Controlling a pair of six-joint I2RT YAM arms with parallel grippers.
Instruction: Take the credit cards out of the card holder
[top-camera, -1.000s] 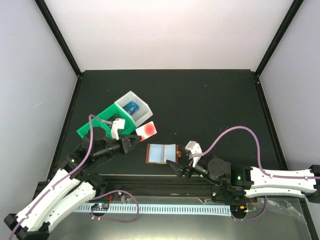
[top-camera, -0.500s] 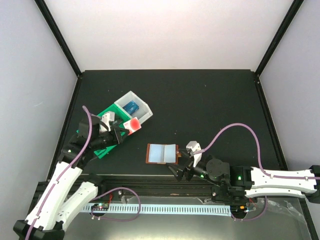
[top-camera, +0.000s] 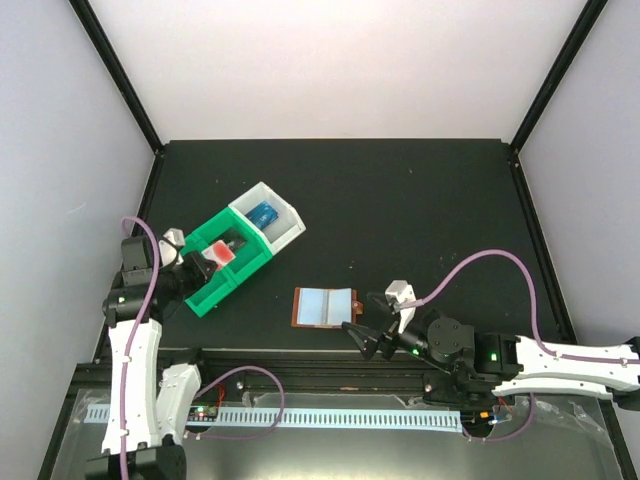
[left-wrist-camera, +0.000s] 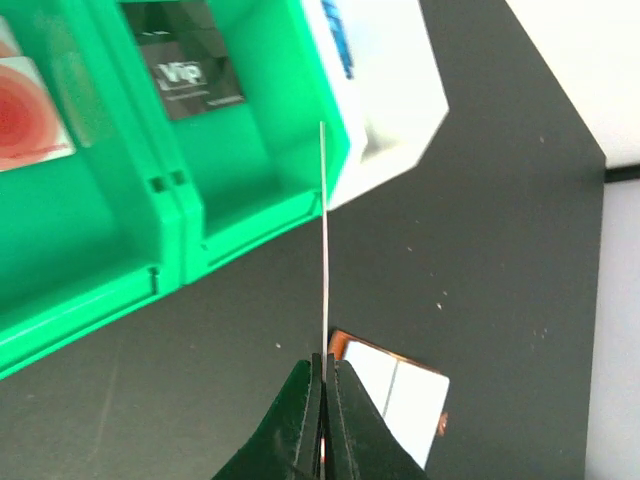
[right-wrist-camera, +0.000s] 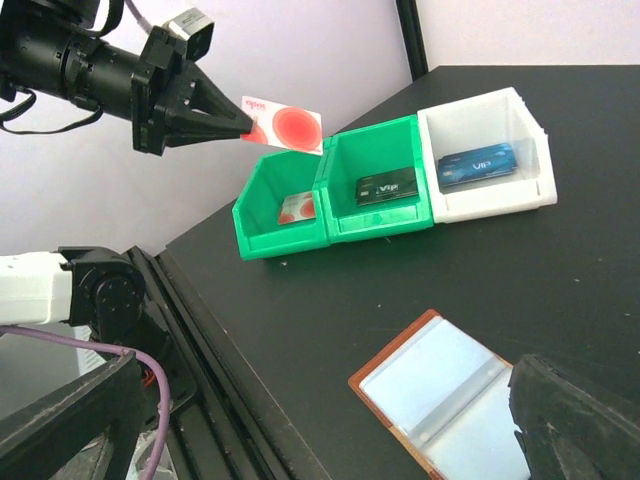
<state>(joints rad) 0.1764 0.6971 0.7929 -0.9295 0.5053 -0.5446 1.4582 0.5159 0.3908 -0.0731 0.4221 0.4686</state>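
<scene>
The brown card holder (top-camera: 325, 307) lies open and flat on the black table, its pale clear pockets (right-wrist-camera: 452, 388) facing up. My left gripper (top-camera: 207, 260) is shut on a red credit card (top-camera: 222, 252) and holds it in the air above the green bin (top-camera: 215, 262). In the left wrist view that card (left-wrist-camera: 322, 250) shows edge-on as a thin line rising from the closed fingertips (left-wrist-camera: 323, 367). My right gripper (top-camera: 365, 338) stands open and holds nothing, just near of the holder's right end. Both its fingers show clearly.
The green bin (right-wrist-camera: 330, 190) has two compartments, one with another red card (right-wrist-camera: 297, 206) and one with a dark card (right-wrist-camera: 387, 186). A white bin (right-wrist-camera: 490, 165) joined to it holds a blue card (right-wrist-camera: 478, 163). A black rail (top-camera: 300, 365) runs along the table's near edge.
My left arm has swung left and back, carrying the red card from beside the holder to above the green bin. My right gripper has opened wider and drawn back slightly.
</scene>
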